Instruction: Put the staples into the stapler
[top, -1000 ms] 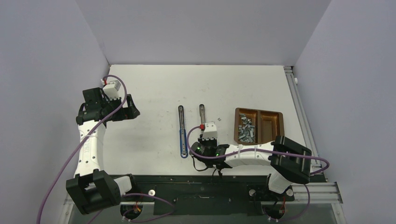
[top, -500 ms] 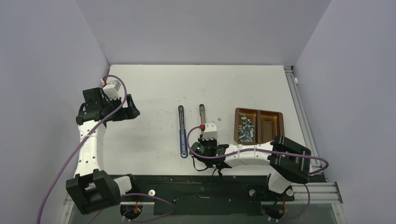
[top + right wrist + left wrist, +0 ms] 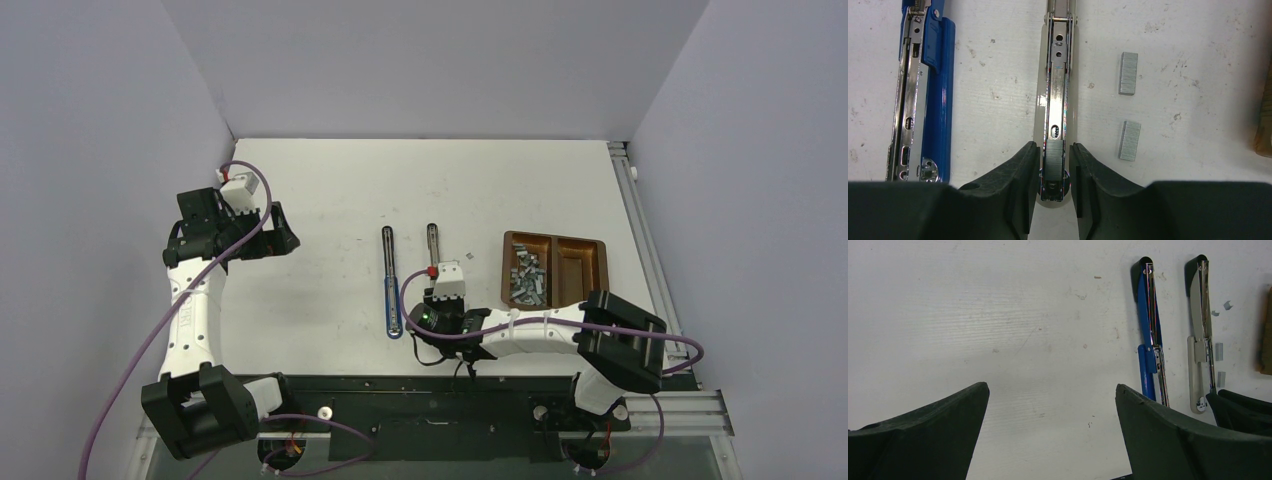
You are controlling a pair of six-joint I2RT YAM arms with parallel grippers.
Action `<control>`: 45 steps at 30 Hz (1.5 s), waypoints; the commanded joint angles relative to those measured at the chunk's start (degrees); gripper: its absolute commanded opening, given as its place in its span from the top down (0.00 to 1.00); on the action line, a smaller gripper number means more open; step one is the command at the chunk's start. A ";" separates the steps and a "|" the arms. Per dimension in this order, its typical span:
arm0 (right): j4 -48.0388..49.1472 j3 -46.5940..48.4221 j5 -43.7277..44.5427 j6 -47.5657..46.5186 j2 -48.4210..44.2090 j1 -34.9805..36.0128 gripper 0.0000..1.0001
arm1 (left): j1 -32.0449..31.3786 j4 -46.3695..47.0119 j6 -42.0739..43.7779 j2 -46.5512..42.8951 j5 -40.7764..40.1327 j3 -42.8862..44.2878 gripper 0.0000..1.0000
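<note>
Right gripper [image 3: 1053, 148] is straddling grey stapler [image 3: 1058, 75] at its near end, jaws slightly apart, gripping nothing. One strip [image 3: 1053, 160] is lying in stapler's channel. Staples [image 3: 527, 278] are sitting in tray [image 3: 582, 262] right of stapler. Left gripper [image 3: 1050, 386] is gaping wide, empty, far left of stapler.

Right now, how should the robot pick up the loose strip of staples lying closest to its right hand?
I'd pinch the strip of staples across its two long sides, coming straight down from above. It lies flat on the table, lengthwise alongside the grey stapler, with bare table on both long sides.
</note>
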 commanded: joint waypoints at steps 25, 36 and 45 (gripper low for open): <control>-12.94 0.57 -8.56 0.92 -7.35 -11.35 0.49 | -0.12 1.19 -1.94 -0.40 2.45 3.79 0.04; -9.60 1.03 -13.64 -1.75 -2.05 -14.58 0.58 | -0.17 1.33 -2.00 -0.53 2.30 3.15 0.04; -7.68 0.42 -15.06 -2.46 0.28 -15.45 0.59 | -0.14 1.24 -2.09 -0.07 2.23 3.54 0.04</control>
